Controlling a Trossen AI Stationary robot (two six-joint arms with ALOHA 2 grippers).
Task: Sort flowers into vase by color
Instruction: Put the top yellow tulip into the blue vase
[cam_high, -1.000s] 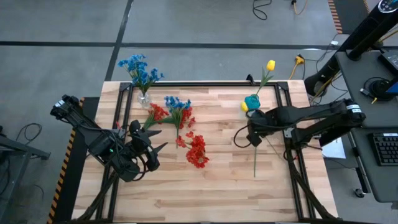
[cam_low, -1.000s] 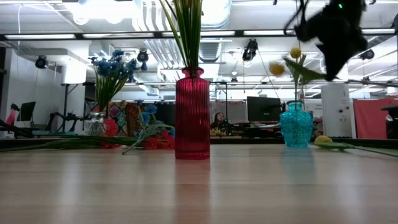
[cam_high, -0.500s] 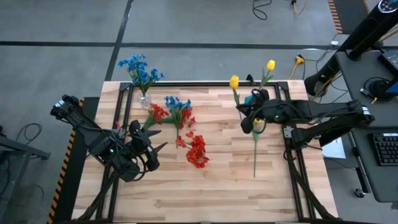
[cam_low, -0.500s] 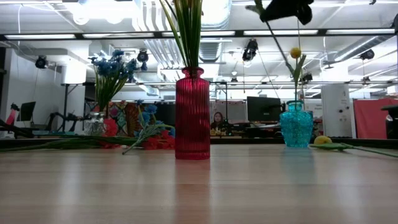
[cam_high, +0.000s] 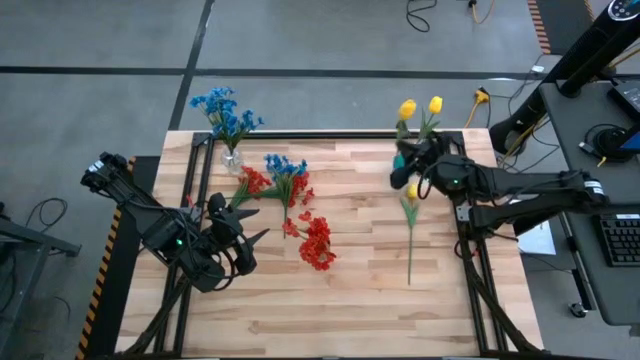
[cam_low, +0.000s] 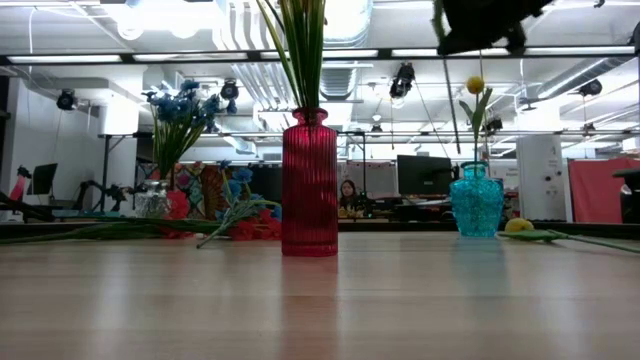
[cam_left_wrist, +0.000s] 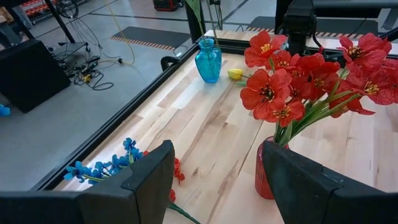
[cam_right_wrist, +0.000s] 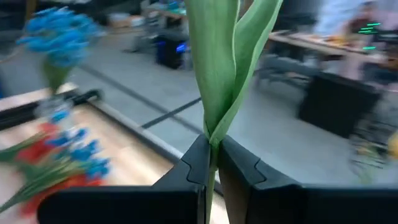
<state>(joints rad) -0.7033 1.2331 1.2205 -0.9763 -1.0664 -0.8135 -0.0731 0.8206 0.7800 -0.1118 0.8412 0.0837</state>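
1. No brand, label or writing could be read in any view.
2. Right gripper (cam_high: 408, 158): raised over the teal vase (cam_low: 476, 201) at the far right of the surface (cam_high: 350, 290); fingers (cam_right_wrist: 196, 163) clenched on the green stem of a yellow tulip (cam_high: 407, 109), its leaves rising between them.
3. Second yellow tulip (cam_high: 435, 104) stood in the teal vase; a third (cam_high: 411, 192) lay flat on the surface nearby.
4. Left gripper (cam_high: 245, 240): waited near the left edge, fingers (cam_left_wrist: 146, 180) spread apart, grasping nothing.
5. Red flowers (cam_left_wrist: 298, 78) stood in the red vase (cam_low: 309, 185); others (cam_high: 318, 243) lay loose mid-surface beside a blue sprig (cam_high: 284, 166).
6. Blue flowers (cam_high: 225, 112) stood in a clear vase (cam_high: 232, 158), far left.
7. The right gripper was cut off at the low view's top edge.
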